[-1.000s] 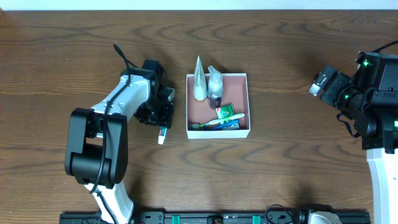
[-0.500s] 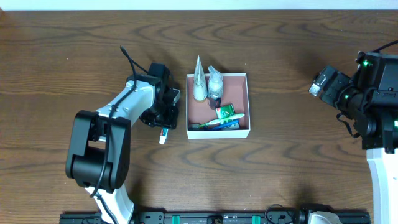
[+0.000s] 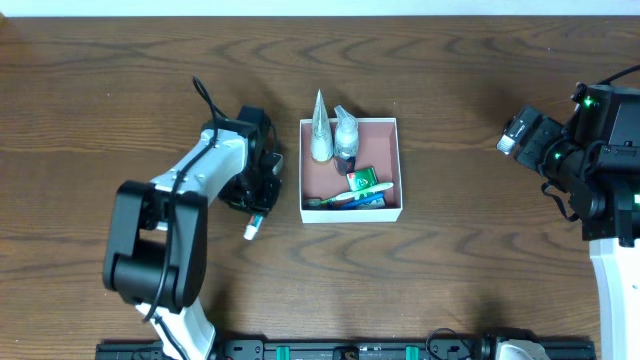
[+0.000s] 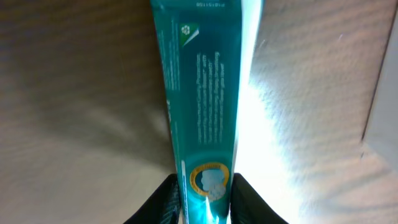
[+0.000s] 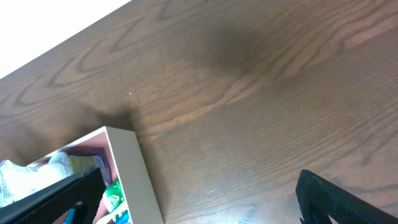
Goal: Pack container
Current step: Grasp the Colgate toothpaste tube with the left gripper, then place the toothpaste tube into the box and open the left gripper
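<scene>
The container [image 3: 391, 128], a square white-walled box with a pinkish-brown floor, sits at the table's middle. It holds two whitish tubes or bottles [image 3: 319, 138], a small green packet [image 3: 364, 179] and a toothbrush [image 3: 345, 197]. My left gripper [image 3: 258, 208] is just left of the container, shut on a teal toothpaste tube [image 4: 202, 93] whose white cap end [image 3: 251, 231] points toward the front. My right gripper [image 5: 199, 199] is open and empty, off to the right of the container; its corner shows in the right wrist view [image 5: 127, 162].
Bare wooden table [image 3: 480, 250] surrounds the container. A black rail [image 3: 350, 350] runs along the front edge. The right arm's forearm is at the far right.
My left gripper has swung the toothpaste tube a little toward the front, its cap end moving down and left. The right arm has not moved.
</scene>
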Robot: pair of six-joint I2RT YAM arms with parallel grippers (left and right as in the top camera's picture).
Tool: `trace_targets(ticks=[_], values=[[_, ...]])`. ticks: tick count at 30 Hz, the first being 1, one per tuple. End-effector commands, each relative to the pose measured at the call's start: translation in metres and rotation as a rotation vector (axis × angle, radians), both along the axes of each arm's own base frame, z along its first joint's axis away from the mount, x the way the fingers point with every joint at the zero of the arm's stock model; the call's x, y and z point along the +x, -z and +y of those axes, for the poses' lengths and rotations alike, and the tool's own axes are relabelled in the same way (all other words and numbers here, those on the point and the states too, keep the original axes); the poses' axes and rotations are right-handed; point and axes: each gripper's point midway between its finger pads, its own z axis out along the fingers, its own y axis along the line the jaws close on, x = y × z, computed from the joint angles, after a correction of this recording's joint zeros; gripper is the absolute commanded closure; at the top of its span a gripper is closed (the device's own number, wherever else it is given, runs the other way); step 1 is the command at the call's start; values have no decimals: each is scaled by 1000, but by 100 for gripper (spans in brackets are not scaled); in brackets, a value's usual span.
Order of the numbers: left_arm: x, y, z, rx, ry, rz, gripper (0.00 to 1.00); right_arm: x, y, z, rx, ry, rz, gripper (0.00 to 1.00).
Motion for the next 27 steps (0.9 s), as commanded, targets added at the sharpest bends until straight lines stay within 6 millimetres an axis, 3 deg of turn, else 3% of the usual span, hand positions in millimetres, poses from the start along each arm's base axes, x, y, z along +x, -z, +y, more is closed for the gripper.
trace_targets(ticks=[1, 5, 8, 13, 20, 27], values=[[29, -57, 6, 35, 10, -175, 73, 0, -3, -2, -10, -5, -6, 1], [34, -118, -3, -16, 19, -304, 73, 0, -3, -2, -10, -5, -6, 1], [29, -159, -31, -128, 67, -415, 76, 0, -3, -2, -10, -5, -6, 1], [5, -194, -72, -205, 209, -522, 77, 0, -3, -2, -10, -5, -6, 1], [-10, -197, -137, -287, 428, -590, 77, 0, -3, -2, -11, -5, -6, 1], [-3, -167, -188, -310, 591, -592, 77, 0, -3, -2, -10, -5, -6, 1]])
